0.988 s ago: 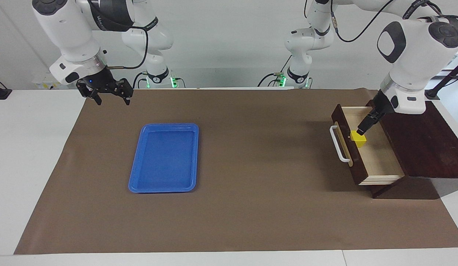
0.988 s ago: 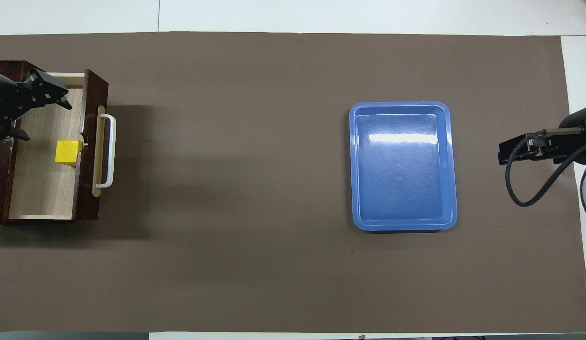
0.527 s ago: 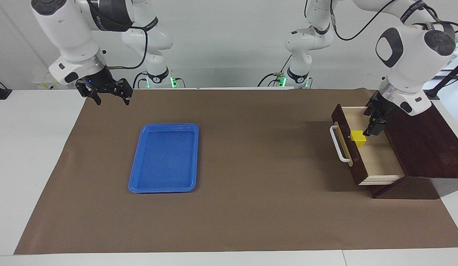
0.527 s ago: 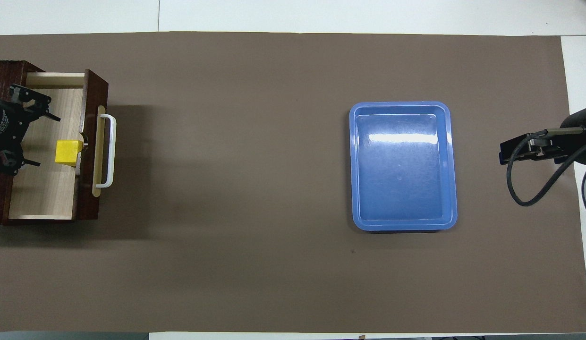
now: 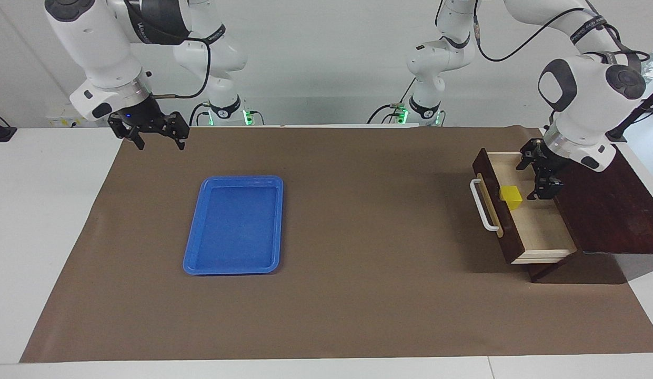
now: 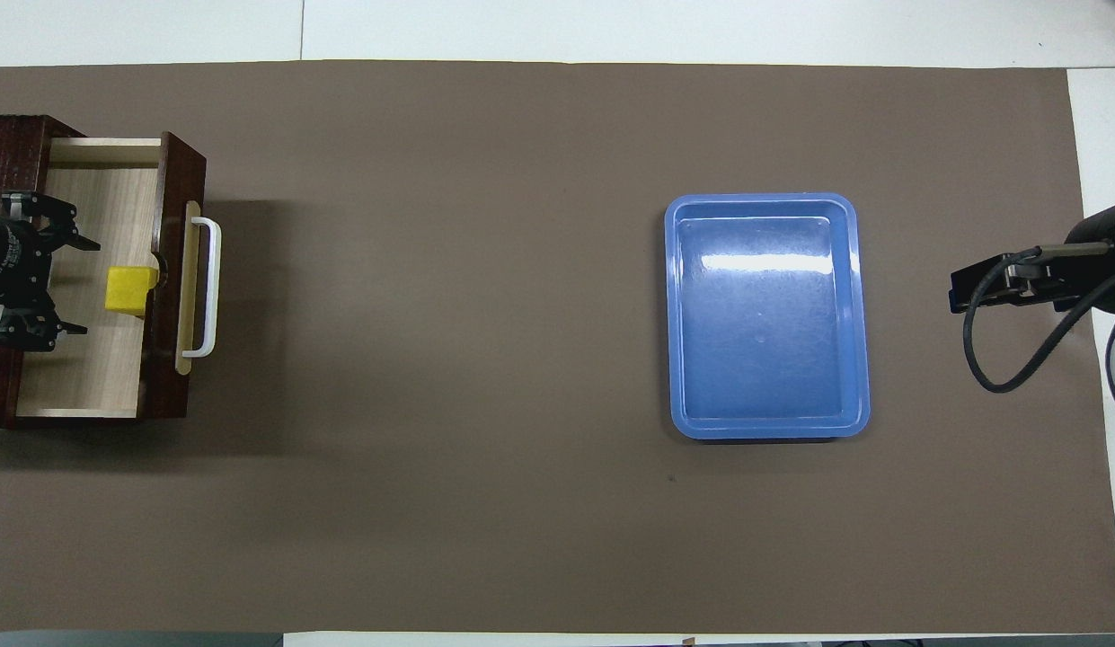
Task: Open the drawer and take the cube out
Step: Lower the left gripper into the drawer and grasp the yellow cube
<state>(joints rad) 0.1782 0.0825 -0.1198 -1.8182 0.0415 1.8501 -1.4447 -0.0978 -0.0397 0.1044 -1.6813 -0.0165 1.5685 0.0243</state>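
Note:
The drawer (image 5: 543, 227) is pulled out of its dark wooden box (image 5: 605, 210), with its white handle (image 5: 482, 205) toward the middle of the table. The yellow cube (image 5: 511, 197) lies in the drawer against the inside of the drawer front; it also shows in the overhead view (image 6: 128, 290). My left gripper (image 5: 540, 178) is open over the drawer's interior, beside the cube on the box's side and apart from it. In the overhead view its fingers (image 6: 70, 241) stand spread at either side of the cube's line. My right gripper (image 5: 160, 143) hangs open and waits over the mat's edge at the right arm's end.
An empty blue tray (image 5: 234, 225) lies on the brown mat toward the right arm's end, also in the overhead view (image 6: 768, 314). The mat (image 5: 358, 210) covers most of the table. The box stands at the left arm's end of the table.
My left gripper has turned and shifted along the open drawer to stand level with the cube, on its box side. The cube, drawer and right arm have not moved.

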